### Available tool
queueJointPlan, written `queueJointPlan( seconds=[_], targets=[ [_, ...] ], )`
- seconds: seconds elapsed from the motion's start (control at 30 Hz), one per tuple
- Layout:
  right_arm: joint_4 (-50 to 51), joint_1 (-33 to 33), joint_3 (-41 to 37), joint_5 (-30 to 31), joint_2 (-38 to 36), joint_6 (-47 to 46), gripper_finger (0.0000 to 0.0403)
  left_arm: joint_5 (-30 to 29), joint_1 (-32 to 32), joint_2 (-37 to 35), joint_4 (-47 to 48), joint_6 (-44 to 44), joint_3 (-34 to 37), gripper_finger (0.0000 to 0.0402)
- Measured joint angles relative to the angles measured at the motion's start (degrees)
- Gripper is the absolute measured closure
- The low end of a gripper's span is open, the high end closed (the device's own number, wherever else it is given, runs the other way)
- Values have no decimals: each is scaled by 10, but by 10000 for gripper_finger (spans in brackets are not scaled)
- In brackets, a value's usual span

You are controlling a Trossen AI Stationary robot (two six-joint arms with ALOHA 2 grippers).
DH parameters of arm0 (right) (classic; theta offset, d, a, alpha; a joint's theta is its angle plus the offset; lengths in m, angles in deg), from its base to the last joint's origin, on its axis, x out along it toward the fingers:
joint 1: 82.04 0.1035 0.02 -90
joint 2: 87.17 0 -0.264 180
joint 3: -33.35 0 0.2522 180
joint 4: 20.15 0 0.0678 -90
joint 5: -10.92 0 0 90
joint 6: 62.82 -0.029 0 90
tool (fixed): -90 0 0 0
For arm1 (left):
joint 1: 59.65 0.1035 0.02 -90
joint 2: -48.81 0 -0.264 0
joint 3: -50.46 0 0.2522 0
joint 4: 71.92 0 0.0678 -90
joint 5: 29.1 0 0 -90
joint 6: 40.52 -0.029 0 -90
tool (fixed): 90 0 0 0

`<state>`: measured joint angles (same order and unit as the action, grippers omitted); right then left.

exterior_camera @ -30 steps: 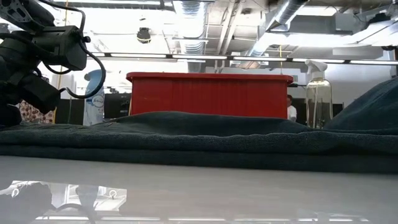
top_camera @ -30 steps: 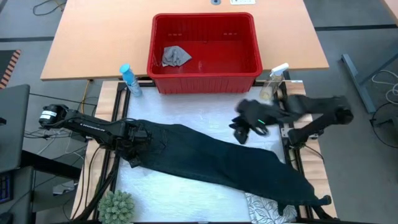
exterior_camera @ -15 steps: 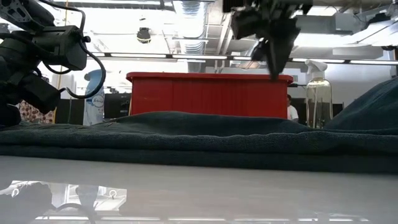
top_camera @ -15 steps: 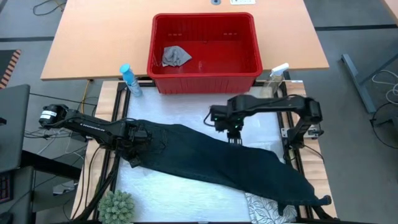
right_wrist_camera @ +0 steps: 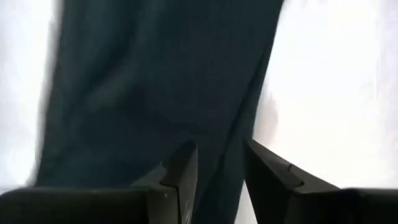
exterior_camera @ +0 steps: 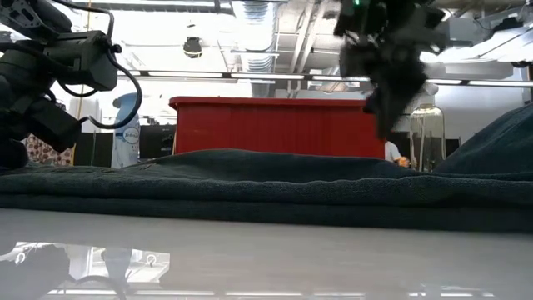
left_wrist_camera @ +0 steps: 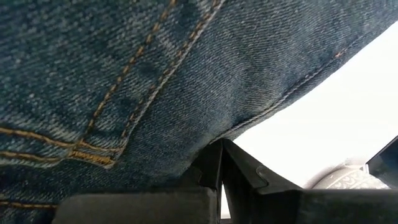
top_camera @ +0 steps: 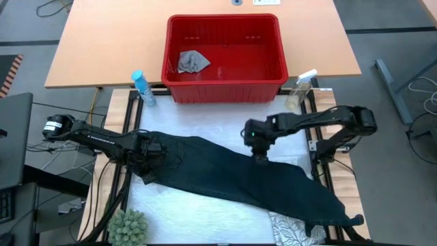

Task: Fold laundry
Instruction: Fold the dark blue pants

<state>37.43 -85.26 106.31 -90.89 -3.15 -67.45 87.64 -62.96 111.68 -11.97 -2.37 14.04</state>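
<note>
- Jeans (top_camera: 239,174) spread flat across the white desk (top_camera: 218,123), long axis running diagonally from the left edge down to the front right corner.
- Left fingers (top_camera: 147,160) clamped shut on the denim at the jeans' left end; stitched seams pressed against them in the left wrist view (left_wrist_camera: 124,93).
- Right fingers (top_camera: 260,154) parted a little, empty, hanging just above the jeans' far edge about midway along, pointing down.
- In the right wrist view, that denim edge (right_wrist_camera: 249,124) passing right below the gap between the two fingers: cloth to one side, bare desk to the other.
- Right arm clearly nearer this middle stretch; a short drop likely enough to pinch the edge.
- Grey cloth (top_camera: 192,61) in the red basket (top_camera: 225,89) behind; leaf-print cloth (top_camera: 293,229) at the front right corner, partly under the jeans.
</note>
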Motion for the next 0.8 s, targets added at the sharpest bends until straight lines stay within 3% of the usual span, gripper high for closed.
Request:
queueJointPlan(
  seconds=[0.27, 0.6, 0.8],
  targets=[
    [3, 17, -27, -1, 57, -37, 248, 2, 0, 0, -2, 26, 0, 401],
    [41, 30, -27, -44, 109, -32, 202, 2, 0, 0, -3, 31, 0, 401],
    [52, 32, -27, -29, 108, -29, 226, 0, 0, 0, -3, 31, 0, 401]
  ],
)
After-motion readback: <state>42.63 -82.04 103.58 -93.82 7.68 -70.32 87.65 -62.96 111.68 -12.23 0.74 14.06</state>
